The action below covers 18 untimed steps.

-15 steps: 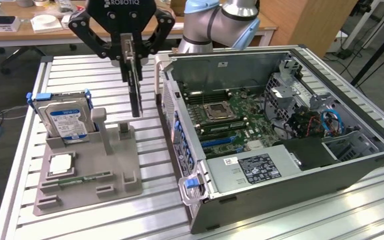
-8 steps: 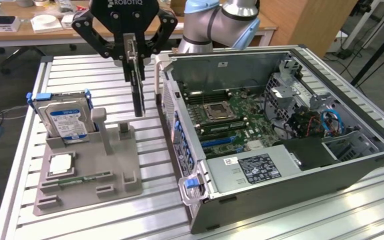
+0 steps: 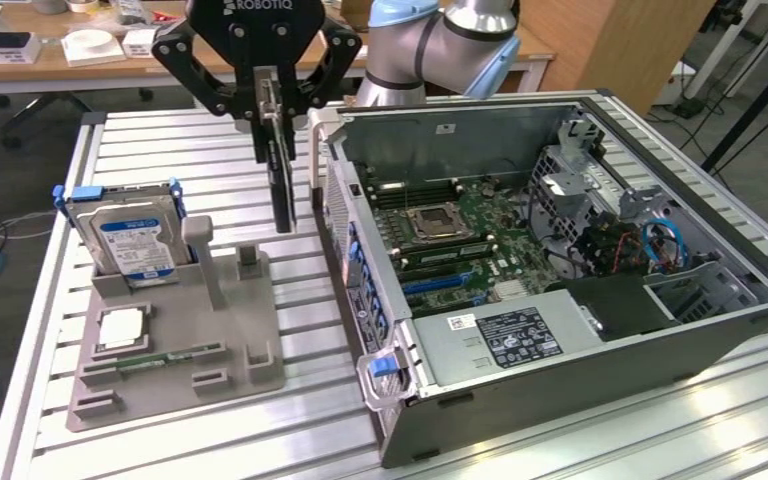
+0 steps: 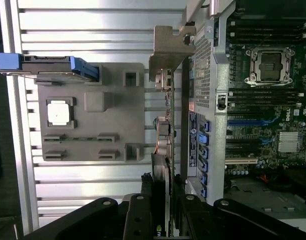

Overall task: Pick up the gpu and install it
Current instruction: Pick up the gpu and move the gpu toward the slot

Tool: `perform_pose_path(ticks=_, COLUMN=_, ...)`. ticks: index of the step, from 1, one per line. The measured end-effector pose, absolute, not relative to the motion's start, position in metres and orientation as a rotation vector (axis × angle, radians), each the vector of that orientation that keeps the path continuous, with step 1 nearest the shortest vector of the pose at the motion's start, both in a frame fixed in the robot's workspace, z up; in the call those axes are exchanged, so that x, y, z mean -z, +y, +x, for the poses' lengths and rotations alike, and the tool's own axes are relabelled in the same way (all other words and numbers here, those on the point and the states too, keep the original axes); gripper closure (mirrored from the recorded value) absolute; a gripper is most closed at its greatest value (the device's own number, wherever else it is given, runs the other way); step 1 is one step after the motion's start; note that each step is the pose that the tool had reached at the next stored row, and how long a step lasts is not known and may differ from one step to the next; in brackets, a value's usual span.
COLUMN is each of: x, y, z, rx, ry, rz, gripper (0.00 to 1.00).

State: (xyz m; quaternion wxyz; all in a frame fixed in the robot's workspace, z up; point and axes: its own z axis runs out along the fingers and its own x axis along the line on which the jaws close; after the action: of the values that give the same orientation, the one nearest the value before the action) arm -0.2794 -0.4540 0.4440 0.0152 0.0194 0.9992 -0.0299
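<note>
My gripper (image 3: 275,112) is shut on the top edge of the gpu (image 3: 281,175), a thin dark card that hangs upright and edge-on above the table. It is in the air between the grey parts holder (image 3: 231,345) and the side wall of the open computer case (image 3: 347,215). In the wrist view the gpu (image 4: 164,145) runs away from the gripper (image 4: 163,202) as a narrow blade, with its metal end bracket (image 4: 169,47) at the far end, next to the case wall. The motherboard (image 3: 464,245) with its blue slots (image 3: 440,283) lies open inside the case.
The grey holder carries a silver hard drive with a blue label (image 3: 133,240), a processor chip (image 3: 120,328) and a slim green memory stick (image 3: 164,357). The slatted metal table (image 3: 197,440) has bare room in front of the holder. A desk stands behind.
</note>
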Motion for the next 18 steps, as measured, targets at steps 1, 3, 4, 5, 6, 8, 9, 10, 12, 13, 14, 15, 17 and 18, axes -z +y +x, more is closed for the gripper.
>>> perform_pose_path(ticks=1, x=-0.4440, y=-0.4540, z=-0.2788, rx=0.093, ry=3.109, rz=0.060, gripper=0.74)
perform_pose_path(ticks=3, x=-0.4440, y=-0.4540, z=-0.2778, rx=0.093, ry=3.109, rz=0.060, gripper=0.74)
perform_pose_path(ticks=4, x=-0.4440, y=-0.4540, z=-0.2773, rx=0.093, ry=3.109, rz=0.060, gripper=0.74)
perform_pose_path(ticks=5, x=-0.4440, y=-0.4540, z=-0.2768, rx=0.093, ry=3.109, rz=0.060, gripper=0.74)
perform_pose_path(ticks=6, x=-0.4440, y=-0.4540, z=-0.2763, rx=0.093, ry=3.109, rz=0.060, gripper=0.74)
perform_pose_path(ticks=8, x=-0.4440, y=-0.4540, z=-0.2752, rx=0.093, ry=3.109, rz=0.060, gripper=0.74)
perform_pose_path(ticks=9, x=-0.4440, y=-0.4540, z=-0.2747, rx=0.093, ry=3.109, rz=0.060, gripper=0.74)
perform_pose_path(ticks=10, x=-0.4440, y=-0.4540, z=-0.2742, rx=0.093, ry=3.109, rz=0.060, gripper=0.74)
perform_pose_path(ticks=12, x=-0.4440, y=-0.4540, z=-0.2731, rx=0.093, ry=3.109, rz=0.060, gripper=0.74)
perform_pose_path(ticks=13, x=-0.4440, y=-0.4540, z=-0.2725, rx=0.093, ry=3.109, rz=0.060, gripper=0.74)
perform_pose_path(ticks=14, x=-0.4440, y=-0.4540, z=-0.2720, rx=0.093, ry=3.109, rz=0.060, gripper=0.74)
perform_pose_path(ticks=15, x=-0.4440, y=-0.4540, z=-0.2715, rx=0.093, ry=3.109, rz=0.060, gripper=0.74)
perform_pose_path(ticks=17, x=-0.4440, y=-0.4540, z=-0.2703, rx=0.093, ry=3.109, rz=0.060, gripper=0.74)
perform_pose_path(ticks=18, x=-0.4440, y=-0.4540, z=-0.2697, rx=0.093, ry=3.109, rz=0.060, gripper=0.74)
